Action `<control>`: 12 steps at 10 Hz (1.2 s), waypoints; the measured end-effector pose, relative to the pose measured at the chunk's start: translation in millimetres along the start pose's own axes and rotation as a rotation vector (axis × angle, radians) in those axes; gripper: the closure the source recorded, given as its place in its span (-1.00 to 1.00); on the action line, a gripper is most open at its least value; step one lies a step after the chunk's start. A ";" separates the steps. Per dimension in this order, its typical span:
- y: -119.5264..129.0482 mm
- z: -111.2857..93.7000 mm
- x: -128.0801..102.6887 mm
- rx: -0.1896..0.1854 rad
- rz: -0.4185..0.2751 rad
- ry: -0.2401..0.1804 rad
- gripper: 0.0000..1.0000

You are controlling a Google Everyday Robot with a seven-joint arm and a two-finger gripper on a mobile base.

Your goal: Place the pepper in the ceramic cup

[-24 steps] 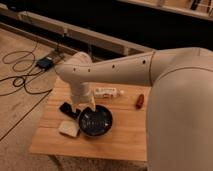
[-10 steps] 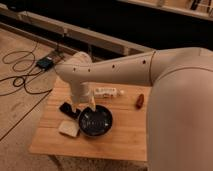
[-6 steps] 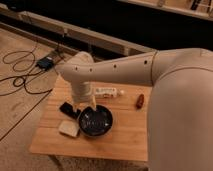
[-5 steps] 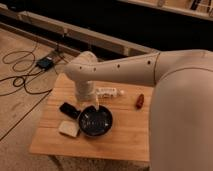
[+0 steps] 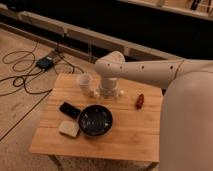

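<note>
Camera view: wooden table (image 5: 131,132) with the arm (image 5: 145,72) reaching in from the right. The gripper (image 5: 107,91) hangs low over the table's rear half, just right of the cup (image 5: 84,82) and above a white oblong item (image 5: 120,93) – whether it is spread or closed cannot be told. The pepper (image 5: 140,100) lies on the table further right, apart from the gripper and well apart from the cup. A dark bowl (image 5: 95,120) sits nearer the front

readable text: none | labels, brands, numbers, signs: none | gripper (image 5: 107,93): frame centre, just right of small white ceramic cup (image 5: 84,81)
</note>
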 end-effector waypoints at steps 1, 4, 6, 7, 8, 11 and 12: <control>-29.2 9.0 -13.5 0.006 0.018 -0.007 -0.30; -93.1 30.6 -39.5 0.030 0.066 -0.016 -0.30; -124.1 44.4 -55.1 0.040 0.090 -0.023 -0.30; -134.9 51.2 -63.5 0.043 0.097 -0.026 -0.30; -145.0 56.8 -70.0 0.047 0.105 -0.029 -0.30; -169.9 70.1 -85.9 0.064 0.135 -0.033 -0.30; -178.6 74.0 -89.1 0.072 0.150 -0.030 -0.30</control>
